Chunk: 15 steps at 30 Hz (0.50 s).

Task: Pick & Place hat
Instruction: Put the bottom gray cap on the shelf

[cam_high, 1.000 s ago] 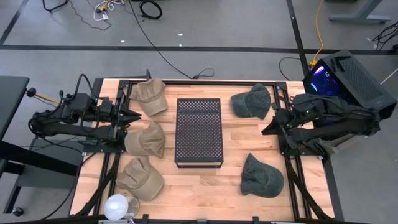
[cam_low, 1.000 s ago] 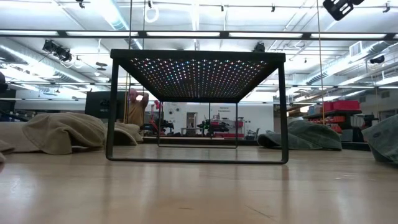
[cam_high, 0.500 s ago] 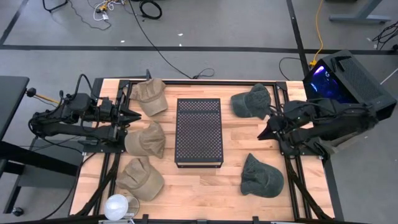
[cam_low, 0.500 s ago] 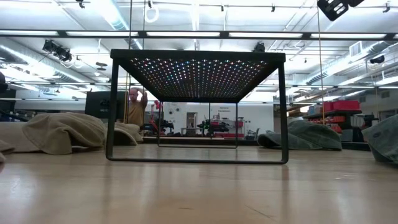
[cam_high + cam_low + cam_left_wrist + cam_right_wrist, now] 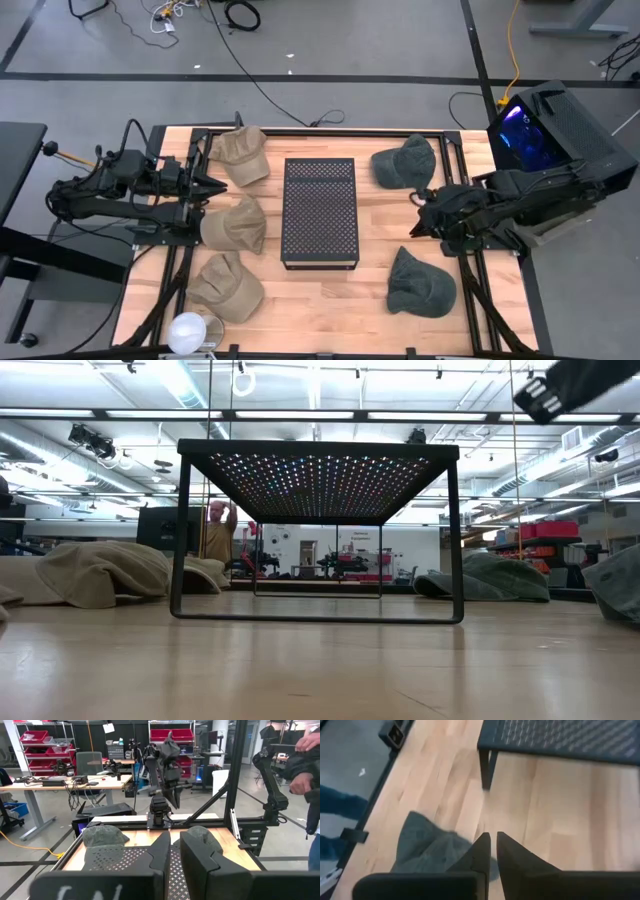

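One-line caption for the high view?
Right gripper hovers between two dark green hats beside black perforated stand; left gripper waits by tan hats.

Three tan hats lie on the left side: one far point(image 5: 243, 153), one in the middle point(image 5: 235, 223), one near point(image 5: 226, 286). Two dark grey-green hats lie on the right, far point(image 5: 404, 162) and near point(image 5: 420, 281). Between them stands a black stand point(image 5: 320, 211) with a top dotted all over with small holes. The table point(image 5: 370, 300) is pale striped wood in a black frame. Both arms are black. A white round object point(image 5: 187, 333) sits at the near left corner.
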Each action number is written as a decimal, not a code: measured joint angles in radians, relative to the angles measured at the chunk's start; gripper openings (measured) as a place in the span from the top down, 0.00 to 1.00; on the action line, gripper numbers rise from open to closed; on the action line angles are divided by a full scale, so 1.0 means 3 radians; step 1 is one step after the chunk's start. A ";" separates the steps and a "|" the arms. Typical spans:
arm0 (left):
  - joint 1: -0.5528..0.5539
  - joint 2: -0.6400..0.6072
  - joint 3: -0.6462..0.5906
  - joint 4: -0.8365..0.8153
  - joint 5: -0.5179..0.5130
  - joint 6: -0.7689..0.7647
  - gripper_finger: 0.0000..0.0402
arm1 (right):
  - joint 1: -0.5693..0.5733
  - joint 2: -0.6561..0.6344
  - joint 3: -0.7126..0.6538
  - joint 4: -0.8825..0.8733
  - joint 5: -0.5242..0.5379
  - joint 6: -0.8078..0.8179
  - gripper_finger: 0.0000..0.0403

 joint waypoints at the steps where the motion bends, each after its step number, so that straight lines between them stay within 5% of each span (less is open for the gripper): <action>1: 0.0000 0.0000 0.0000 0.0000 0.0000 0.0001 0.88 | 0.0020 0.0021 -0.0046 -0.0002 -0.0017 0.0019 0.91; 15: 0.0000 0.0001 0.0000 -0.0001 0.0000 0.0000 0.88 | 0.0379 0.0390 -0.0128 -0.0036 -0.0138 0.0452 0.79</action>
